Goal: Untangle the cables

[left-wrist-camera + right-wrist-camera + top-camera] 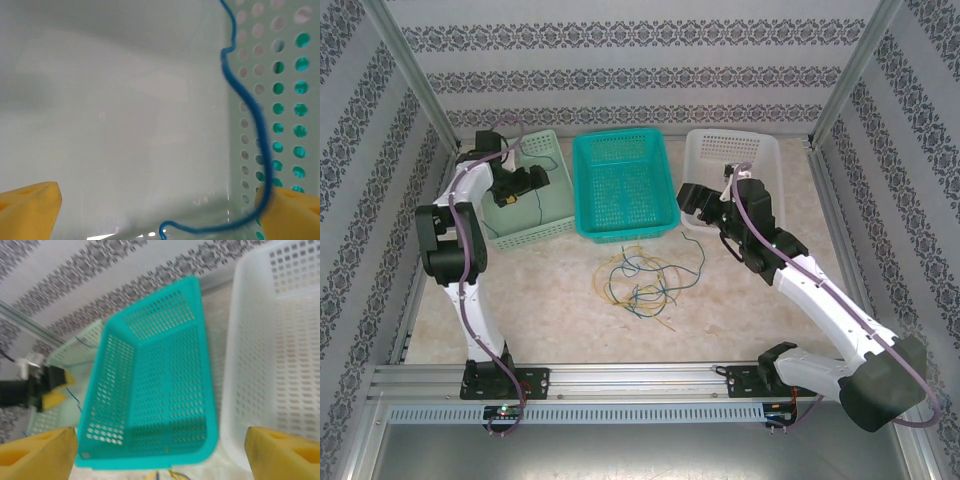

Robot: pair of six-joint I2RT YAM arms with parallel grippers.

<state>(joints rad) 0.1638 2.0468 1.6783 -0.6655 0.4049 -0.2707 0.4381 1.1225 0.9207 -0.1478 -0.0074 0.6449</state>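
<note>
On the table (550, 290), just in front of the teal basket (620, 137): a small messy heap of cables (638, 280). Very thin and curly, like noodles. Yellow, blue and dark green, all looped over each other. A few ends sticking out toward the near side, and one long dark end reaching off to the right.

Away from the heap, inside the light green basket (555, 150) on the left: two more blue cables (243, 95). One wavy and bumpy, running down next to the holey wall, then bending along the pale floor and ending in a tiny curl. Passing in front of the edge of one yellow finger (292, 212); touching or not, hard to tell. Not pinched.

Down in that same basket, the left gripper (525, 188), jaws spread wide, nothing held between them.

By the front corner of the white basket (760, 150), beside the teal basket, the right gripper (692, 200). Jaws wide apart as well, with nothing in them. From the right wrist, a few yellow and blue cable tips peeking in at the bottom edge, just under the teal basket.
</note>
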